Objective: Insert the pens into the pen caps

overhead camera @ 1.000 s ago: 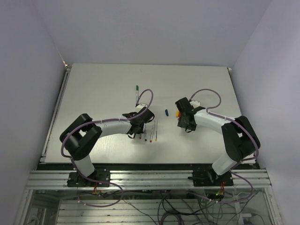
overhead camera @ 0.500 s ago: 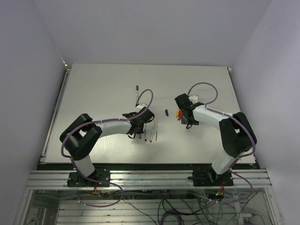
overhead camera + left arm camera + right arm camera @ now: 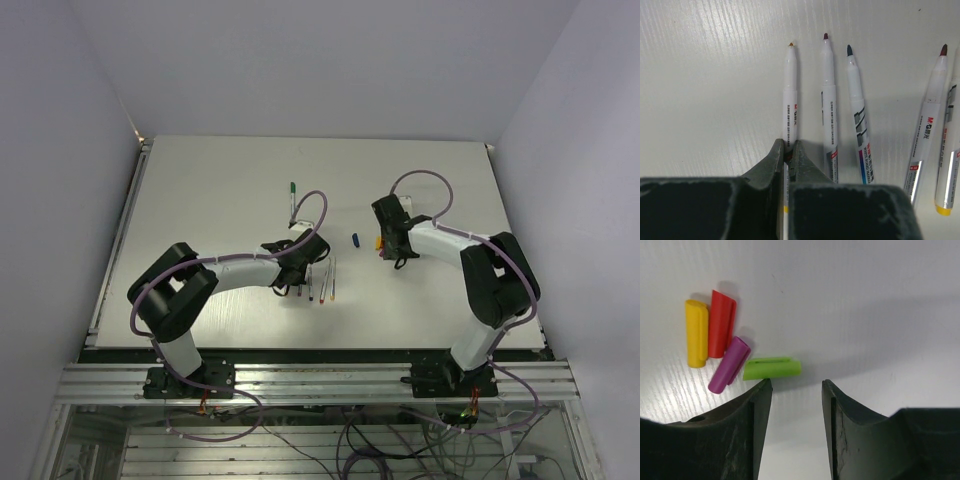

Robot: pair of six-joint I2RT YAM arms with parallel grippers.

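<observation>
We see our left hand pinching the yellow-tipped pen, other pens close alongside, our right hand spread, green cap just off one fingertip, purple cap, red cap and yellow cap bunched beside it, bare surface beyond.

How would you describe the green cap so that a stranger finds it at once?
Find the right claw, open over the white table. Just ahead of it lie four caps. The green cap is nearest the claw and lies crosswise; yellow and red lie lengthwise, purple slants.
</observation>
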